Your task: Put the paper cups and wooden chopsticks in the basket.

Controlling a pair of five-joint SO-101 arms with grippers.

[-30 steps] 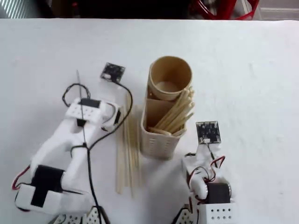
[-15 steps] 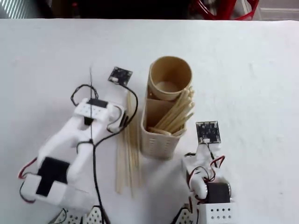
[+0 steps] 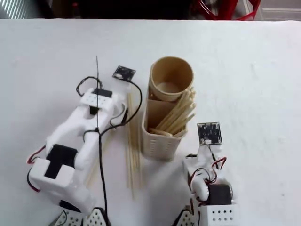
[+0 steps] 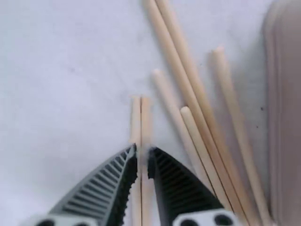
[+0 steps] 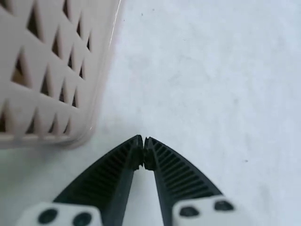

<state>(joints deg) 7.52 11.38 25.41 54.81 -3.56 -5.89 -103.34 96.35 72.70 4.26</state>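
Left wrist view: left claw pinched on chopstick pair lying on table; loose chopsticks beside basket; paper cups standing inside basket; right claw closed, empty, near basket wall.

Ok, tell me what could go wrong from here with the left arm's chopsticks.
1. The left gripper pinches the thin wooden chopsticks near one end, so they may pivot or slip when lifted.
2. The loose wooden chopsticks lie close beside the beige plastic basket; a low swing could scatter them.
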